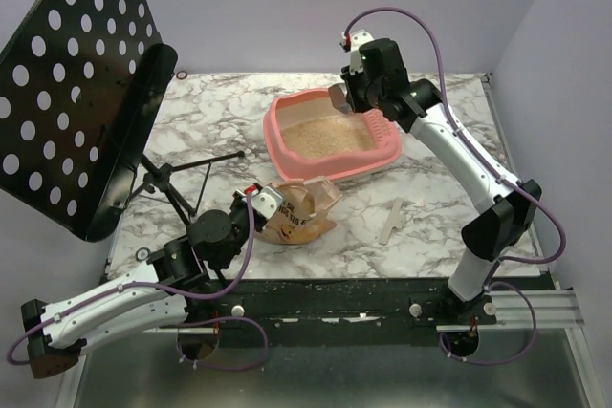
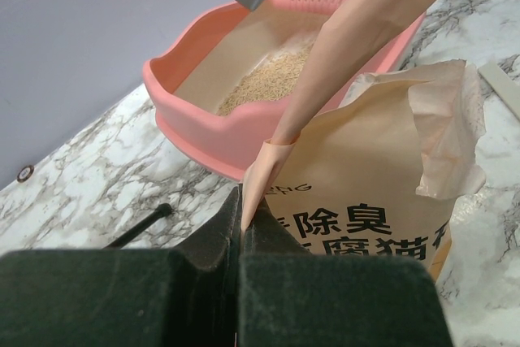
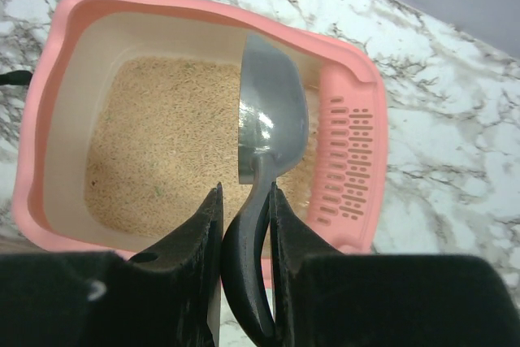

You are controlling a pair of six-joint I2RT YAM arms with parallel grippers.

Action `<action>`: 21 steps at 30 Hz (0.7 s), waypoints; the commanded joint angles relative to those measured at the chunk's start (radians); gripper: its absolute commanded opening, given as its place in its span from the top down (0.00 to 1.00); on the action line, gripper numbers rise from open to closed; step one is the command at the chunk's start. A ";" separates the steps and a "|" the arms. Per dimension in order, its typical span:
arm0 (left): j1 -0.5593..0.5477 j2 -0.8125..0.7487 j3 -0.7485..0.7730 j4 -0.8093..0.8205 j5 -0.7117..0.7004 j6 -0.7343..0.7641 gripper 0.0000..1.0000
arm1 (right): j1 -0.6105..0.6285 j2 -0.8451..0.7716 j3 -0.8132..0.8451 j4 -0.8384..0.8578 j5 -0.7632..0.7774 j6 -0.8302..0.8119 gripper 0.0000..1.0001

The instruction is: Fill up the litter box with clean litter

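Hovering over the litter box, right gripper clamps the scoop; we'd tip low & slow onto clean litter, w/ left gripper pinching the bag.

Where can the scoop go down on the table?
The scoop could go on bare marble between the stand and the box, or at the front between the bag and the white strip. It is crowded where the bag stands close to the box and under the right arm.
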 commanded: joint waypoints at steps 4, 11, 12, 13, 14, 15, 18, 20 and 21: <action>0.005 -0.003 0.023 0.037 -0.020 -0.010 1.00 | 0.043 -0.075 0.013 -0.060 0.103 -0.050 1.00; 0.005 -0.023 0.022 0.037 -0.030 -0.010 1.00 | 0.043 -0.331 -0.237 0.105 0.250 0.013 1.00; 0.005 -0.026 0.023 0.036 -0.028 -0.012 1.00 | 0.040 -0.370 -0.275 0.126 0.291 0.011 0.99; 0.005 -0.028 0.025 0.036 -0.025 -0.013 1.00 | 0.034 -0.410 -0.316 0.149 0.330 0.043 0.99; 0.005 -0.031 0.026 0.034 -0.024 -0.015 1.00 | 0.026 -0.443 -0.367 0.171 0.362 0.057 0.99; 0.005 -0.032 0.026 0.033 -0.021 -0.015 1.00 | 0.015 -0.482 -0.436 0.197 0.388 0.074 1.00; 0.005 -0.040 0.025 0.033 -0.019 -0.015 1.00 | -0.031 -0.591 -0.577 0.261 0.445 0.126 0.99; 0.005 -0.043 0.025 0.033 -0.017 -0.015 1.00 | -0.081 -0.641 -0.672 0.325 0.496 0.145 0.99; 0.005 -0.043 0.025 0.034 -0.016 -0.015 1.00 | -0.112 -0.658 -0.711 0.348 0.500 0.160 1.00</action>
